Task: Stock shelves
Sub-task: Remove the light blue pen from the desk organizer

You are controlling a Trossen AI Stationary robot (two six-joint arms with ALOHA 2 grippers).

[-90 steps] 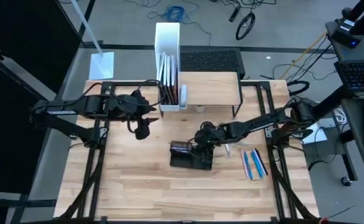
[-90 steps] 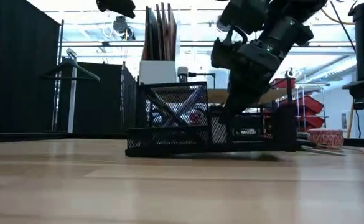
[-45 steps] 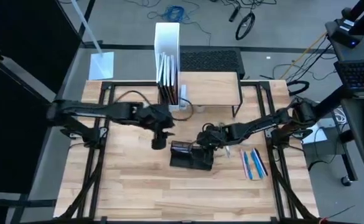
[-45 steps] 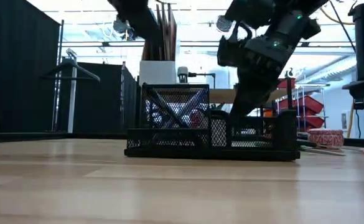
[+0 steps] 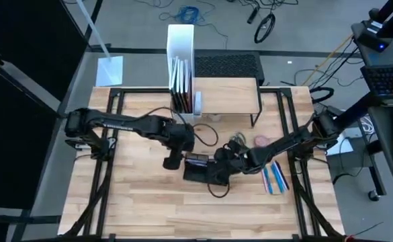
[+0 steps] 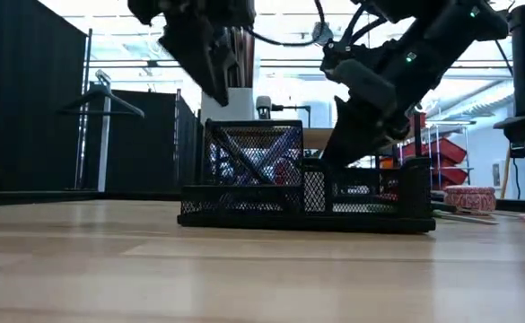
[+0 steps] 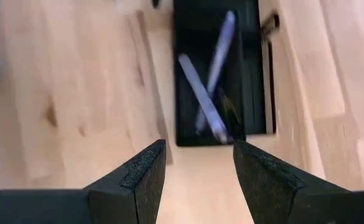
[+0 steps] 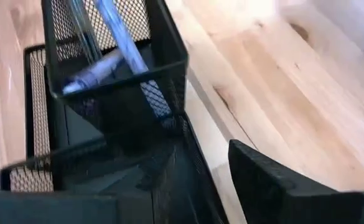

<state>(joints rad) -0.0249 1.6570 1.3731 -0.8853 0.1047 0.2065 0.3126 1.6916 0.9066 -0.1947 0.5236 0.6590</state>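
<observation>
The shelves (image 5: 226, 94), a low riser with a light-wood top, stand at the table's far middle. A black mesh organizer (image 5: 206, 168) rests flat on the table's middle, with two pens (image 7: 205, 81) crossed in its tall cup. My left gripper (image 7: 197, 149) hangs open above the bare table just left of the organizer's cup end (image 6: 249, 166). My right gripper (image 8: 191, 158) is open at the organizer's low tray part, one finger inside it and one finger (image 8: 262, 180) outside a long wall (image 8: 191, 134). My right gripper straddles the organizer's long mesh wall (image 8: 191, 134) from above at a slant, one finger in the low tray and one outside. Whether either finger touches the wall, I cannot tell. The organizer sits flat on the table.
A tall white file box (image 5: 181, 67) with folders stands beside the shelves' left end. Loose pens (image 5: 273, 176) lie on the table to the right of the organizer, with a small pink thing (image 5: 260, 140) farther back. Bare wood lies toward the near edge.
My left gripper has swung from beside the file box toward the table's right and near edge, down to the organizer's cup end. My right gripper has shifted toward the near edge. The organizer's end by it, raised a little before, now lies flat on the table.
</observation>
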